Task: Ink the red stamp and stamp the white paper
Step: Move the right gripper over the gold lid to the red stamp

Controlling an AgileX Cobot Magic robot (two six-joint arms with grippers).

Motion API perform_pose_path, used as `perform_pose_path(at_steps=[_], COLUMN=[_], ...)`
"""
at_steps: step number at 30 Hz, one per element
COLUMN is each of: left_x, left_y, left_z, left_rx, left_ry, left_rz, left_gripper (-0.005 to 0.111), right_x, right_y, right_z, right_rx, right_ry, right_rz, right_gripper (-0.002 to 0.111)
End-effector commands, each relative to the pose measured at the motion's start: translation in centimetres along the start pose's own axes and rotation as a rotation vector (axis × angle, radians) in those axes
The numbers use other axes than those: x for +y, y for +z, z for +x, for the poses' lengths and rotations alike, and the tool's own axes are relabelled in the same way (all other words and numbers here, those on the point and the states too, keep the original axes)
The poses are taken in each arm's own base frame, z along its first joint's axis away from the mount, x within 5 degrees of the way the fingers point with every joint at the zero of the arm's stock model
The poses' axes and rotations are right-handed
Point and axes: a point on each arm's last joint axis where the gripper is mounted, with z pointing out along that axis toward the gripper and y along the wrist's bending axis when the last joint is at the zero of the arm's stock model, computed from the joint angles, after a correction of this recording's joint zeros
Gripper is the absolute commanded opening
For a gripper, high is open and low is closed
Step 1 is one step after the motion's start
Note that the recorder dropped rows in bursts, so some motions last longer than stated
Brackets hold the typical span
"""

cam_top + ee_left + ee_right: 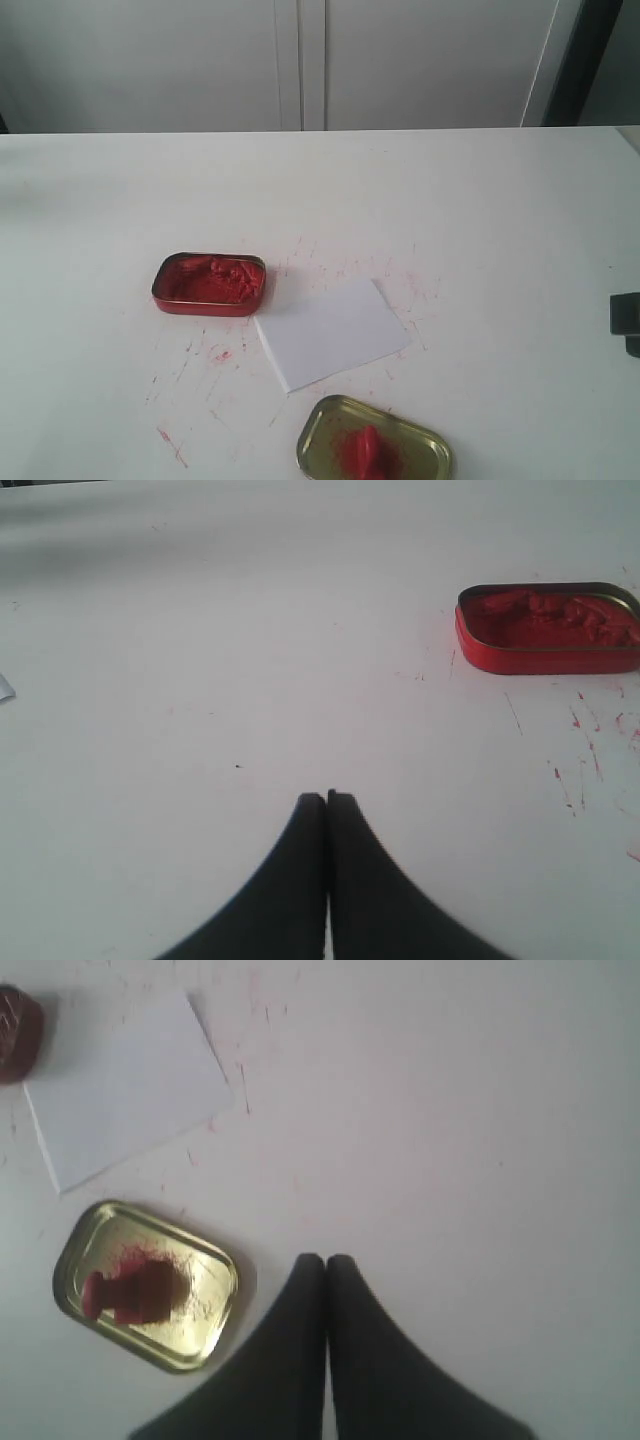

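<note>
The red stamp (368, 450) lies inside the gold tin lid (420, 432) near the table's front edge; the right wrist view shows the red stamp (125, 1295) too. Behind it lies the blank white paper (332, 333), also in the right wrist view as the white paper (125, 1085). The red tin of ink paste (209, 283) stands open to the paper's left. My right gripper (326, 1259) is shut and empty, over bare table beside the lid. My left gripper (326, 798) is shut and empty, well short of the ink tin (548, 628). Only a dark bit of the right arm (626, 320) shows at the exterior view's right edge.
Red ink smears and specks (220, 355) dot the white table (480, 220) around the tin and the paper. White cabinet doors (300, 60) stand behind the table's far edge. A small pale scrap (5, 687) lies at the edge of the left wrist view.
</note>
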Motion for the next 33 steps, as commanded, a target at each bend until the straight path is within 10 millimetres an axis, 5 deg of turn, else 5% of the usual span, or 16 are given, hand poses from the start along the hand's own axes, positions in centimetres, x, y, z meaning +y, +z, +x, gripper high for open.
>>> perform_pose_path(at_steps=[1, 24, 33], left_x=[0.0, 0.0, 0.0], left_y=[0.0, 0.0, 0.0], left_z=[0.1, 0.1, 0.1], left_rx=[0.003, 0.003, 0.003], left_ry=[-0.012, -0.012, -0.012], left_rz=[0.001, 0.001, 0.001], left_gripper=[0.000, 0.000, 0.000], right_x=[0.1, 1.5, 4.8], right_y=[0.5, -0.2, 3.2], right_z=[-0.5, -1.9, -1.2], right_rx=[0.119, 0.271, 0.375], right_ry=[0.010, 0.073, 0.017], right_rz=[0.007, 0.037, 0.090], right_gripper=[0.000, 0.000, 0.000])
